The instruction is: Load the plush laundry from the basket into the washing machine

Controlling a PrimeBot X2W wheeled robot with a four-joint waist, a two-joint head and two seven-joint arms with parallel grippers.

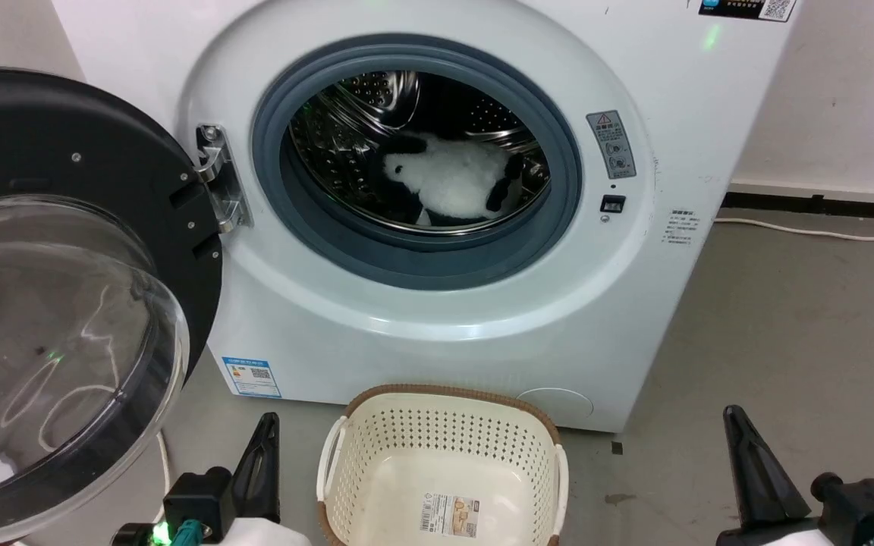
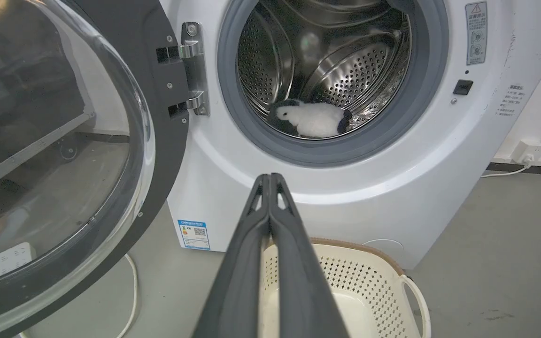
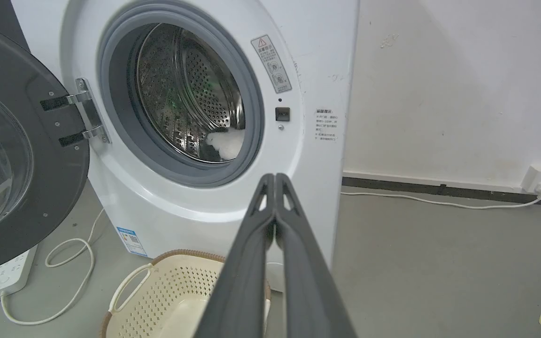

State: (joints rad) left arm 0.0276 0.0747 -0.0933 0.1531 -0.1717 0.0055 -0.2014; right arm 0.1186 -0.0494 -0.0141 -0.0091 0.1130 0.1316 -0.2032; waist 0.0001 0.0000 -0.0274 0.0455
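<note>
One plush laundry [image 1: 456, 182] lies inside washing machine [image 1: 422, 334]; basket [image 1: 437, 432] bare; left claw [image 2: 269, 178], right claw [image 3: 275, 177] pinched together, holding nothing; door [image 1: 65, 303] wide; loading looks done.

Clear washing machine [image 1: 437, 326] mouth, door [image 1: 65, 318] aside

A bare laundry corner: a front-loading washer [image 1: 437, 318] stands on a grey floor [image 1: 786, 318] against a plain white wall [image 3: 439, 94], a basket [image 1: 437, 436] just before it, a power strip [image 3: 10, 274] under its open door [image 3: 17, 141], and a socket [image 3: 540, 177] on the wall well beside it.
</note>
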